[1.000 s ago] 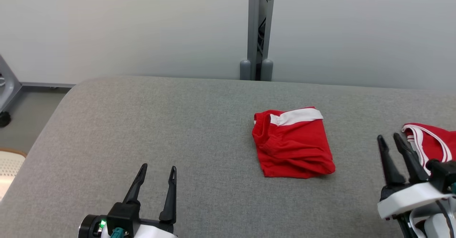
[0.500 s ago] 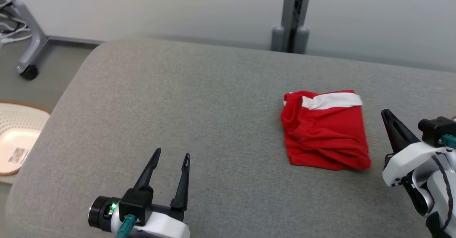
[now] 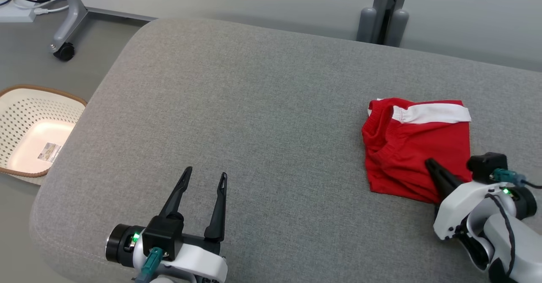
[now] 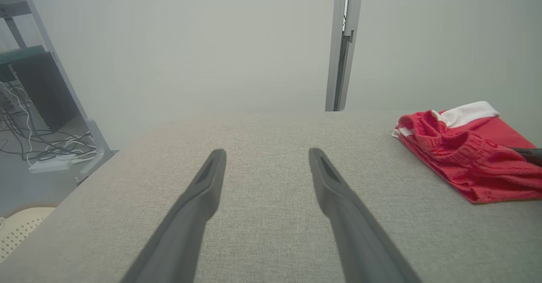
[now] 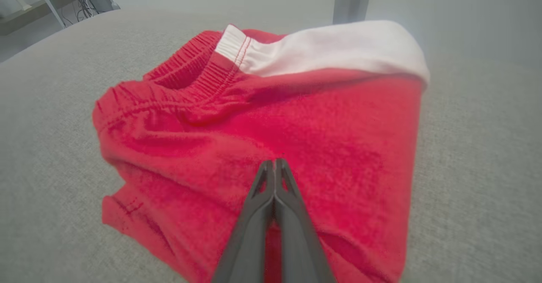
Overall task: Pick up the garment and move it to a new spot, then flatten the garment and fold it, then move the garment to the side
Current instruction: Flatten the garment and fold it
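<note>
Overhead, basket (image 3: 25, 105) far left of garment (image 3: 417, 147)

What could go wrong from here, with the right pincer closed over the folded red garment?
1. The right pincer is shut with its tips over the garment, no cloth visibly between them; if it pushes, it may drag only the top layer and open the fold.
2. The left pincer is open and far away over the grey cushion, so a one-point push may turn or bunch the garment.
</note>
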Robot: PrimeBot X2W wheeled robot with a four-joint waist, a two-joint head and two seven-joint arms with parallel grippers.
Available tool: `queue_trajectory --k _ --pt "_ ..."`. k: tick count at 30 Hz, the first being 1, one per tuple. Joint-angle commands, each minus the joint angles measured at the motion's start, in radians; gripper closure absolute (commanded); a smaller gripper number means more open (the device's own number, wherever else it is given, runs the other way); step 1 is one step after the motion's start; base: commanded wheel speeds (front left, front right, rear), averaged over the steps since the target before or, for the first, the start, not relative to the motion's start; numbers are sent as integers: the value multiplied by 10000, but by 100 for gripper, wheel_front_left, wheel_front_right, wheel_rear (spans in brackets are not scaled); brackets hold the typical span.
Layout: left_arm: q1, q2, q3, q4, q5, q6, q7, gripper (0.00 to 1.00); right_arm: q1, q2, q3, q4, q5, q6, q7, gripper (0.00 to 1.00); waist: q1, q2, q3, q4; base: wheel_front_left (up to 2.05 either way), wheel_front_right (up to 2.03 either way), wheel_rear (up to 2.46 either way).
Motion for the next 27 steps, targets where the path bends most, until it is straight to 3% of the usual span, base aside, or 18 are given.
queue_trajectory --k 1,11,20,27 --pt "-70 37 54 15 47 61 -35 0 157 -67 270 -45 241 -6 -57 100 0 0 -62 -85 0 0 0" --pt "-179 42 -57 42 197 -10 -35 0 235 -230 1826 -79 1300 -6 -58 100 0 0 -155 -342 0 0 0" --pt "-147 40 -170 67 190 -82 -35 0 -642 -845 931 -696 1215 -6 -73 100 0 0 -86 -166 0 0 0" --pt "-373 43 -394 -42 123 -34 -33 0 -1454 -1097 1110 284 1442 -6 -73 100 0 0 501 397 0 0 0"
